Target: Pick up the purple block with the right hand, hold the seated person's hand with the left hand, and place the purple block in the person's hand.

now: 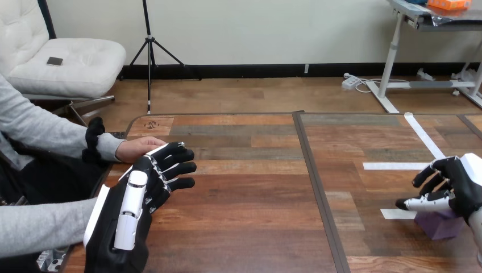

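Left hand (pixel 133 210) at 8 o'clock open by person's hand (pixel 136 149), unclasped; right hand (pixel 463 185) at 4 o'clock over purple block (pixel 440 226), grip unclear, block on the table.

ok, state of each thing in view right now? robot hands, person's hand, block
Black-and-white left robot hand: open, fingers straight, lying over the person's hand.
Person's hand: at the left edge of the wooden table, partly under that robot hand.
Black-and-white right robot hand: down on the small purple block; grip unclear.
Small purple block: on the table, not lifted.
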`<state>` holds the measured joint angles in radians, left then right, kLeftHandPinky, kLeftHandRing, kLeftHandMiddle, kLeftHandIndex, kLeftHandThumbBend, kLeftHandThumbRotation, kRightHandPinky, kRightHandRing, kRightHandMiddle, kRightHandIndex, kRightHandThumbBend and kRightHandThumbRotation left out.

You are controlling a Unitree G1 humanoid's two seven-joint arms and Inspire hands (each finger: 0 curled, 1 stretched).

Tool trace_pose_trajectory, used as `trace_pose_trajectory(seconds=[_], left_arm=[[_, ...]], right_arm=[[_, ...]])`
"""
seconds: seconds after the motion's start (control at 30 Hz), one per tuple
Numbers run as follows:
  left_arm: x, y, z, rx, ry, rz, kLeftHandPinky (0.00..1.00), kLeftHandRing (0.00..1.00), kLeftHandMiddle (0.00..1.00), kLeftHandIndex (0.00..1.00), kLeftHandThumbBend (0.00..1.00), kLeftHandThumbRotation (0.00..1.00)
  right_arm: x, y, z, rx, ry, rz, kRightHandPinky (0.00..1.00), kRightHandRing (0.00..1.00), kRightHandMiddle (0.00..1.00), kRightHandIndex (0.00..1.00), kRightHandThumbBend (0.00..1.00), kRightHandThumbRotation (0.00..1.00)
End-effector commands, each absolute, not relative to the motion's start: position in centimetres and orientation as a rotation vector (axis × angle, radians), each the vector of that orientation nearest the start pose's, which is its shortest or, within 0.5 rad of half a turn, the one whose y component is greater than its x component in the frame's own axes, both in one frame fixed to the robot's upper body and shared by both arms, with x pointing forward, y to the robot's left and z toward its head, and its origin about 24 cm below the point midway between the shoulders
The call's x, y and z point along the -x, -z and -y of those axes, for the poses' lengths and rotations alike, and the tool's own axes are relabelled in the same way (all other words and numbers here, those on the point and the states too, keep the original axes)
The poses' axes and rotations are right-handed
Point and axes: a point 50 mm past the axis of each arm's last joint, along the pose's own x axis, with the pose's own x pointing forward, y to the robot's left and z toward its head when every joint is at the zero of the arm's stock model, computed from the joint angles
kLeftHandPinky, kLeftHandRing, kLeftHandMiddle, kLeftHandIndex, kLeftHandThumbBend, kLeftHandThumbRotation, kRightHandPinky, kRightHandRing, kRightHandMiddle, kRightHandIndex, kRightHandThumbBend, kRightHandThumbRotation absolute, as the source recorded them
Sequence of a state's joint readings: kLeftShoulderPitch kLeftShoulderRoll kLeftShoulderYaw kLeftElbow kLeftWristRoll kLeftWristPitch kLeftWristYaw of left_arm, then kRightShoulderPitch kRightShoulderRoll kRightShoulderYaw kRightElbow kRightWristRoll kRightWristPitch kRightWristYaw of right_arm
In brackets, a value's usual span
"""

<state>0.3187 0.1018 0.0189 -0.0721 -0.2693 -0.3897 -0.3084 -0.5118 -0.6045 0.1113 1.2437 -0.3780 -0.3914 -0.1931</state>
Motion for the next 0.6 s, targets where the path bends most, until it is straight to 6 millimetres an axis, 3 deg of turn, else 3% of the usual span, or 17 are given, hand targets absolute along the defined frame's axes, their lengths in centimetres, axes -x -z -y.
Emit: trace_pose_trajectory(seconds=[0.0, 0.4, 0.57], left_arm=[[-19.2, -4.9, -17.9, 0.112, 0.161, 0.282, 0.69, 0.74, 0.75, 0.73, 0.38, 1.00], [-19.1, -4.9, -17.8, 0.120, 0.168, 0.283, 0.72, 0.76, 0.76, 0.74, 0.36, 1.00], [-19.2, -4.8, -17.8, 0.123, 0.171, 0.286, 0.71, 0.75, 0.76, 0.74, 0.36, 1.00]], right_arm=[[-31.2, -4.0, 31.6, 0.910, 0.178, -0.159, 0.33, 0.38, 0.43, 0.45, 0.91, 0.00], [-31.5, -4.8, 31.1, 0.875, 0.156, -0.096, 0.35, 0.39, 0.44, 0.45, 0.91, 0.00], [-31.7, -5.0, 31.1, 0.863, 0.129, -0.111, 0.40, 0.44, 0.47, 0.48, 0.92, 0.00]])
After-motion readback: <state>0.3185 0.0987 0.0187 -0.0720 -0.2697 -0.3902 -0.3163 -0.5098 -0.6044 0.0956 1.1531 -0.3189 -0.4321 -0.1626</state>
